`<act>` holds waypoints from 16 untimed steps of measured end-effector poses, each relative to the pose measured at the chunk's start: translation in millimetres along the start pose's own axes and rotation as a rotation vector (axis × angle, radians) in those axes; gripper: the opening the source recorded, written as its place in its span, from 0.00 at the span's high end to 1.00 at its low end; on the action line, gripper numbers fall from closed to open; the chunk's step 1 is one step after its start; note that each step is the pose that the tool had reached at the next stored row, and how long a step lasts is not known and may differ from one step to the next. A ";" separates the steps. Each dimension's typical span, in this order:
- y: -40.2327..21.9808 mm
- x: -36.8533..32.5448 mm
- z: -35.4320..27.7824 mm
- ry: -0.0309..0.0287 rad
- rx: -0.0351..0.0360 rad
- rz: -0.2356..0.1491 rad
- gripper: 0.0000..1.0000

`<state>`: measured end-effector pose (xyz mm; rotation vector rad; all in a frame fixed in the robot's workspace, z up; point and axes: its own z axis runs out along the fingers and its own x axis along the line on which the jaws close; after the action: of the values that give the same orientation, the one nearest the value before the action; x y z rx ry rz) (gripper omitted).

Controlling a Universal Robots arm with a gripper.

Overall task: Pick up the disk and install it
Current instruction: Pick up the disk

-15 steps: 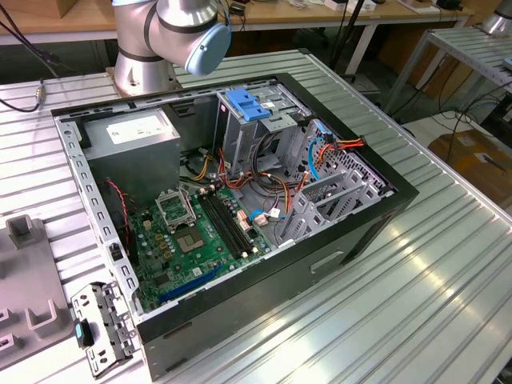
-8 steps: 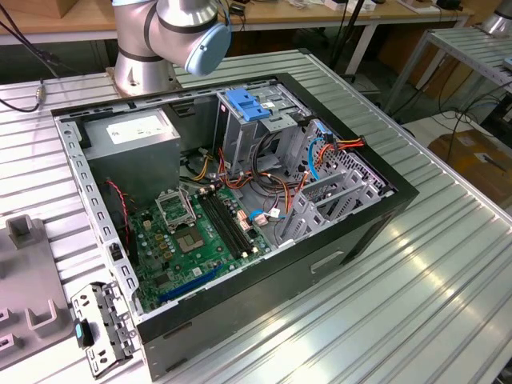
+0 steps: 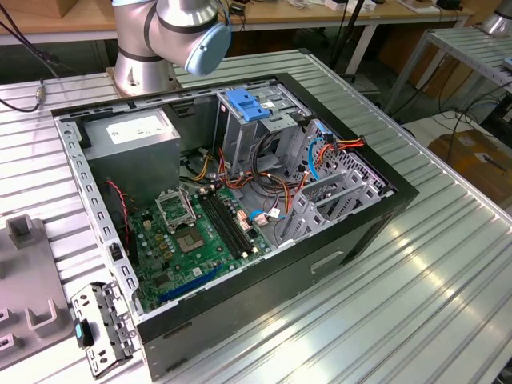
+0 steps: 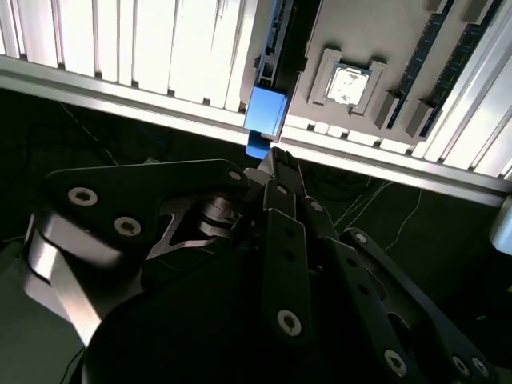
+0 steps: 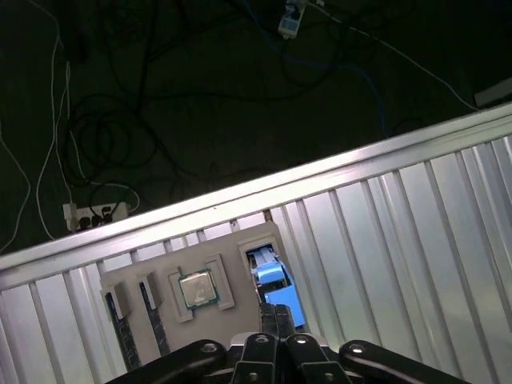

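While fingers (image 4: pixel 278 196) sit closed, blue clip (image 4: pixel 264 118) adjacent

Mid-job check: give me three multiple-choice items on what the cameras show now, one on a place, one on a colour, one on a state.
1. Where does the processor chip lie?
A. in the grey holder tray on the ribbed table
B. on the floor
C. on a wooden bench

2. What colour is the handle on the drive cage?
A. red
B. blue
C. yellow

3. How is the computer case?
A. closed up
B. lying with its side open
C. standing upright

Answers:
1 A: both wrist views show the chip seated in the tray.
2 B: the exterior view shows a blue handle.
3 B: the motherboard lies exposed in the exterior view.
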<state>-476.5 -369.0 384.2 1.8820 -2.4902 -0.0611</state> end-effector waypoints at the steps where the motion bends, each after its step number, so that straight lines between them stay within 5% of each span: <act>1: 0.0 0.0 0.0 0.0013 -0.0002 -0.031 0.89; 9: 0.0 0.0 0.0 0.0082 -0.0015 -0.191 0.89; 16: 0.0 0.0 0.0 0.0084 -0.0016 -0.194 0.89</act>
<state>-476.5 -369.1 384.2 2.1115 -2.2938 -0.0578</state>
